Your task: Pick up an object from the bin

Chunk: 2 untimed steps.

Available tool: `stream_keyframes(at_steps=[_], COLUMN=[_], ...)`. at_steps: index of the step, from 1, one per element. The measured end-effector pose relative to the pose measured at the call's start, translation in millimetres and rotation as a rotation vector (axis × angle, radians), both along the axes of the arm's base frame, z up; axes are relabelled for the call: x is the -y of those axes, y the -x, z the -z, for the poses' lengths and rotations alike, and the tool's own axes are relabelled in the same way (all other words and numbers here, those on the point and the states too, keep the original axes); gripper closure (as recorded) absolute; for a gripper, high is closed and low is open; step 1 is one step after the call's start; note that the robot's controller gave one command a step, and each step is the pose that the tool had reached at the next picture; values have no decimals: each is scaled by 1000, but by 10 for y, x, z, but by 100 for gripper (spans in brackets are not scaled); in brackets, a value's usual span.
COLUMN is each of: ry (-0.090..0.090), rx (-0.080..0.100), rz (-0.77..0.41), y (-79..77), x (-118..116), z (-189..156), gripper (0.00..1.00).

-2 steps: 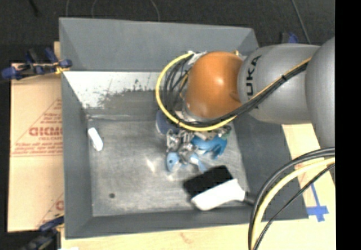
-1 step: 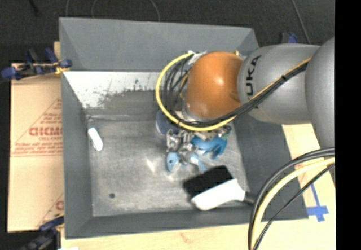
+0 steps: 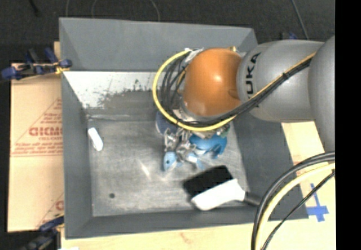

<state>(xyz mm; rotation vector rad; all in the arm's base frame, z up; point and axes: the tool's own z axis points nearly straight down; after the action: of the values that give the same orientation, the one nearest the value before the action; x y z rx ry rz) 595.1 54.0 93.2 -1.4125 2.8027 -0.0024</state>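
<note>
Orange wrist cover [image 3: 211,82] looms centre frame; beneath it the tool [image 3: 177,146] sits low among blue pieces [image 3: 210,144] mid-frame in the bin [image 3: 124,187] — spread or pinching, cannot tell. Seemingly nothing lifted clear — the pick remains.

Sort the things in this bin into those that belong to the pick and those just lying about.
Job in hand:
- tool, low at the middle of the bin
- blue pieces, right by the tool, likeliest pick

Lying about:
- white stick, left
- black-and-white brush, front right, apart from the tool
</note>
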Motion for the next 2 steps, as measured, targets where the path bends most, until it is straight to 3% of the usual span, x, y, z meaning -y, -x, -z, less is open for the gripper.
stream_keyframes(at_steps=[1,2], ry=[-3,-3], rx=[0,11], rz=[-11,-16], y=[-308,-117], x=[1,-106], z=[-15,89], gripper=[100,100])
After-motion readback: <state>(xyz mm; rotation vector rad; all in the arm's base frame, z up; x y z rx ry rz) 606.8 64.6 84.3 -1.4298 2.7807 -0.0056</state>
